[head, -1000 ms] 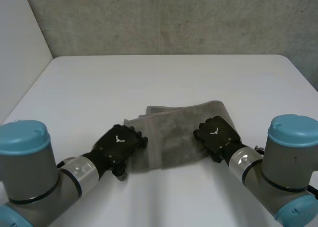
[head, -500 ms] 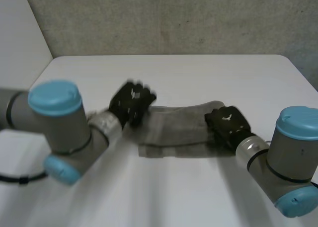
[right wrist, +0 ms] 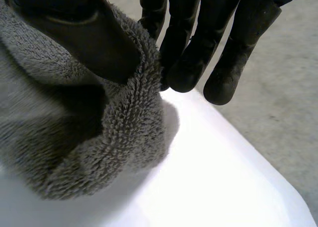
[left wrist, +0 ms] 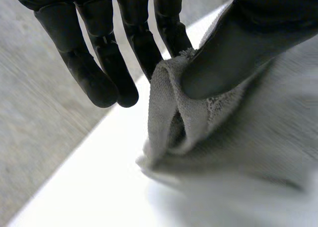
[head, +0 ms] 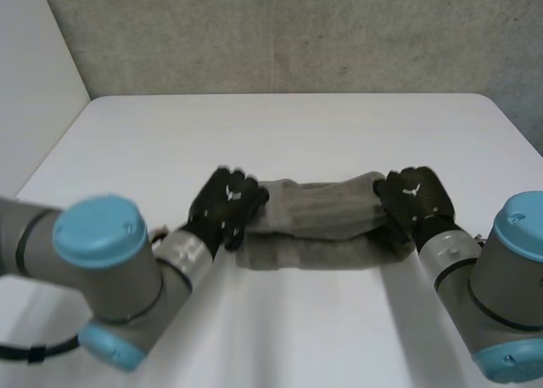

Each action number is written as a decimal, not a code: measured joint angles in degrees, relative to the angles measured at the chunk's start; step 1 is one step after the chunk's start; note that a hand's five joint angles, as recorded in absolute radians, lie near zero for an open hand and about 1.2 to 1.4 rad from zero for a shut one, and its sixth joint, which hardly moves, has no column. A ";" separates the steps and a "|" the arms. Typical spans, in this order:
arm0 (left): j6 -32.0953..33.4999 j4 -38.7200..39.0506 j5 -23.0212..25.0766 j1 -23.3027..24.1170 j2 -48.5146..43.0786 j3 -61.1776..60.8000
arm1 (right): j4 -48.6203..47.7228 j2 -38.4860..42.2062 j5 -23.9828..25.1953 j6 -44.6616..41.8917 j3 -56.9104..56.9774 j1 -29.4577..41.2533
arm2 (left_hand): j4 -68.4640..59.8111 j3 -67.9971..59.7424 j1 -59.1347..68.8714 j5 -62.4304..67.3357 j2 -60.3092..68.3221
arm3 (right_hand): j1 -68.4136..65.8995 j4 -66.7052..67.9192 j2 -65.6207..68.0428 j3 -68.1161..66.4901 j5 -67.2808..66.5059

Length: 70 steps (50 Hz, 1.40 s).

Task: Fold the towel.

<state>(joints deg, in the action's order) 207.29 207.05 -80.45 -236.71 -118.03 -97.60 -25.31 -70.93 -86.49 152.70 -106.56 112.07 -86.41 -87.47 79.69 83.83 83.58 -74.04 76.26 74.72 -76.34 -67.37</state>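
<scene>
Grey towel (head: 310, 222) lies bunched lengthwise on the white table (head: 280, 133) at centre frame, the left hand (head: 227, 203) pinching its left end between thumb and fingers, the right hand (head: 416, 197) pinching its right end likewise.

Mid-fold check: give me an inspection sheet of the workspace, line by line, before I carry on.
Surface: white table, no marks seen.
Job's things: grey towel lying crosswise in front of the arms, upper layer raised between the hands, lower layer flat on the table.
Clutter: nothing seen.
Hands: left hand pinches the towel's left end between thumb and fingers; right hand pinches its right end likewise.
Cables: a black cable at the left arm.
Surroundings: grey wall behind the table; white panel at the robot's left.
</scene>
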 measured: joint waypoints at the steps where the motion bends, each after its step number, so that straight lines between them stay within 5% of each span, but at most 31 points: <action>1: 0.01 0.39 0.00 -0.03 0.02 -0.84 | 0.35 0.11 0.24 -0.88 -0.12 0.03 | 0.00 0.00 0.00 0.00 0.00 | 0.01 -0.02 0.00 0.03 0.16; 5: 0.06 2.27 -0.01 -0.05 -0.13 -5.47 | 2.03 0.88 1.09 -5.18 -0.74 -0.10 | 0.00 -0.03 0.00 0.00 0.00 | 4.54 -6.98 -5.66 7.00 7.37; 11: 0.04 2.43 -0.24 0.22 -0.20 -8.00 | 3.86 1.58 1.50 -8.58 -1.39 -0.80 | 0.00 -0.04 0.00 0.00 0.00 | 44.02 -45.97 -44.85 46.33 48.61; 14: -0.09 2.06 -0.34 0.43 0.03 -8.54 | 4.37 1.64 1.77 -8.99 -2.03 -1.40 | 0.00 -0.04 0.00 0.00 0.00 | 47.89 -50.31 -48.62 50.41 53.02; 23: -0.48 1.45 -0.58 0.95 2.47 -9.62 | 3.90 1.73 5.07 -9.41 -4.33 -5.34 | 29.26 29.90 -22.49 -26.26 -26.20 | 43.12 -45.85 -44.49 45.93 46.50; 32: -0.50 1.48 -0.84 0.44 3.37 -9.67 | 3.55 2.69 6.52 -10.73 -3.93 -8.76 | 34.19 35.43 -27.54 -31.91 -31.62 | 4.83 -3.23 -3.00 3.08 4.50; 45: -1.22 0.01 -0.97 -3.20 10.91 -9.88 | 6.45 -0.70 5.37 -16.09 -0.37 -8.42 | 61.90 63.53 -55.28 -60.70 -58.38 | 2.82 0.00 -2.62 -0.03 2.35; 57: -6.62 -0.29 -0.49 -9.93 17.62 -7.95 | 12.78 2.20 4.72 -15.18 15.58 7.30 | 64.60 66.50 -58.08 -64.03 -61.74 | 2.26 0.00 -2.47 -0.03 2.35; 67: -14.38 -0.27 -0.37 -12.49 16.15 -6.08 | 15.52 15.92 5.07 -7.46 30.58 24.30 | 64.60 66.68 -58.09 -64.12 -61.73 | 2.06 0.00 -2.32 0.11 2.36; 70: -16.17 -0.28 -0.34 -12.65 15.57 -6.14 | 18.22 18.50 4.92 -6.79 32.29 25.70 | 64.60 66.68 -58.09 -64.13 -61.73 | 25.79 -24.33 -26.45 23.87 25.99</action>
<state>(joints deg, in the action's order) 191.12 206.77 -80.79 -249.37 -102.46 -103.74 -7.09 -52.43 -81.57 145.91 -74.26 137.77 -21.81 -20.80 21.60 19.70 21.85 -48.25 51.93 48.27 -52.48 -41.38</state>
